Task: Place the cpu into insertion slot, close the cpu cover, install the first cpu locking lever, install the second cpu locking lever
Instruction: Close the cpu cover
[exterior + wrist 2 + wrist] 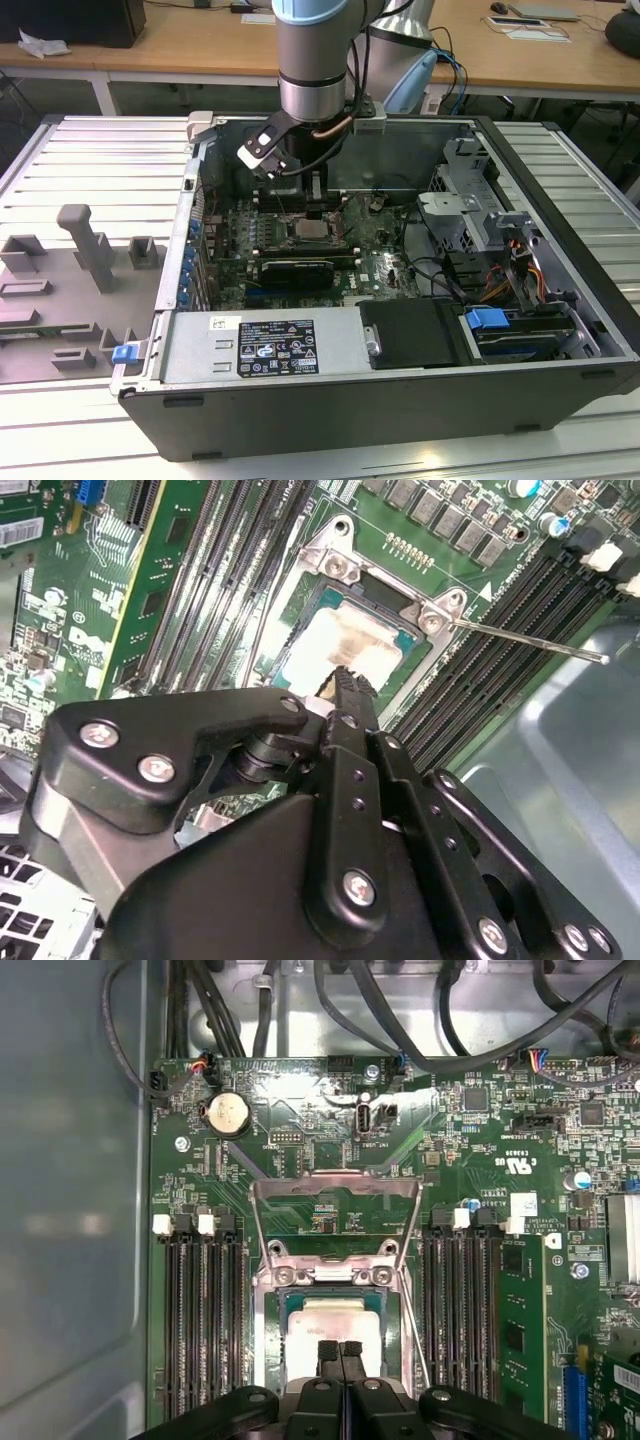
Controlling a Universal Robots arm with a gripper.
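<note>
**Spotter:** Cpu (330, 1325) is lying flat in the insertion slot (264, 1335), with its pale metal top squared up inside the silver rim. I'd call your first step done.

**Caller:** And the end effector (340, 1348)?

**Spotter:** It's hanging right over one edge of the chip. The fingers are pressed together, and there's nothing between them that I can see. Whether the tips actually touch the chip, I can't tell you.

**Caller:** How about the cover?

**Spotter:** Your cpu cover (335, 1184) is swung back on its hinge, well clear of the chip. You can see the green board (470, 1175) through its window. So that's not closed yet.

**Caller:** Levers?

**Spotter:** In the second wrist view, one thin locking lever (530, 641) sticks out free from the socket corner, beside the memory slots (470, 705). It looks unlatched to me. I can't place the other one for certain.

**Caller:** So you're roughly a quarter in?

**Spotter:** That's my read. The chip is seated, and you have the cover and both levers left.
</note>
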